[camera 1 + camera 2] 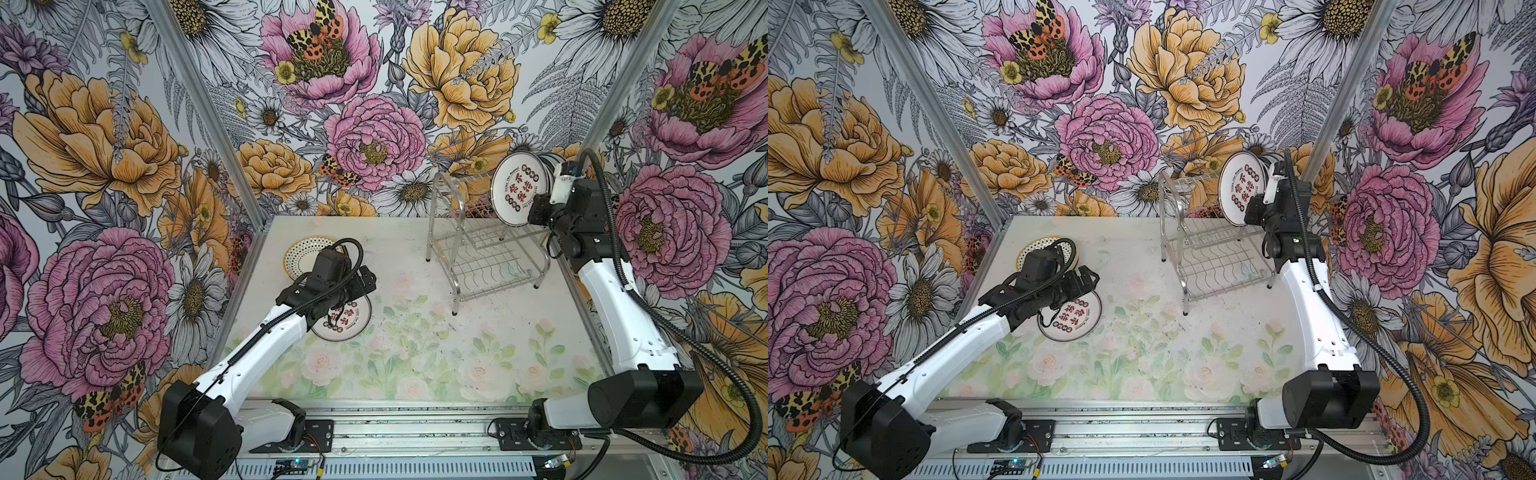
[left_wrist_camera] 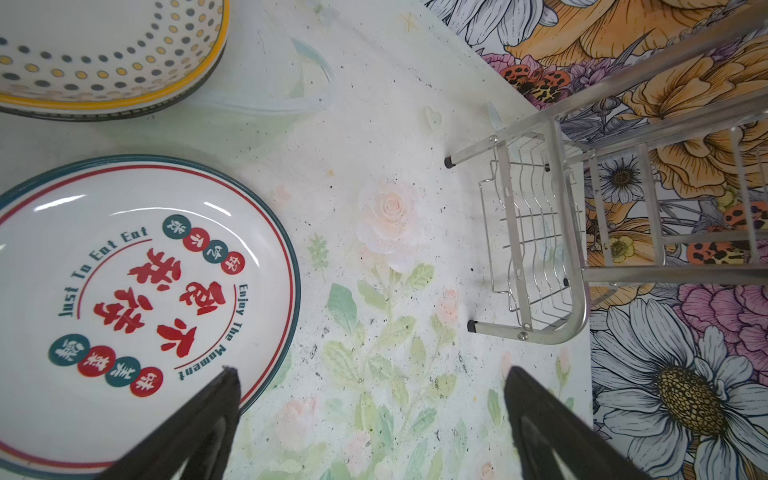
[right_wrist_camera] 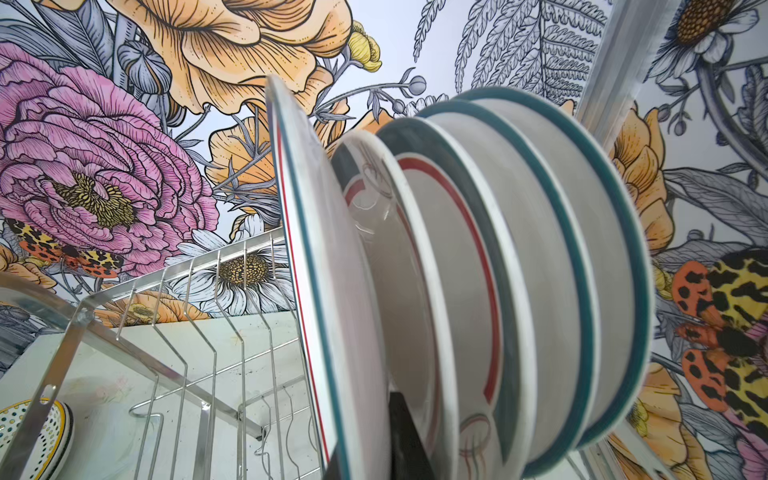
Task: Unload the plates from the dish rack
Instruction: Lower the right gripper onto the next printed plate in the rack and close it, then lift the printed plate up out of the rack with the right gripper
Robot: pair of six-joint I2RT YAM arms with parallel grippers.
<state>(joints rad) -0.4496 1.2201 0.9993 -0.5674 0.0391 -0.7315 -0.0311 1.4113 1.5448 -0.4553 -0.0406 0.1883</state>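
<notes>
Dish rack [image 1: 484,259] — plates [image 1: 519,187] upright, upper tier.

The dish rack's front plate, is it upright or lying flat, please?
Upright: the front plate stands on edge in the dish rack.

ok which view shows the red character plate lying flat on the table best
The left wrist view: the flat red-character plate shows nearly whole, with its lettering readable. In both top views it is partly hidden under the left arm. The right wrist view misses it.
</notes>
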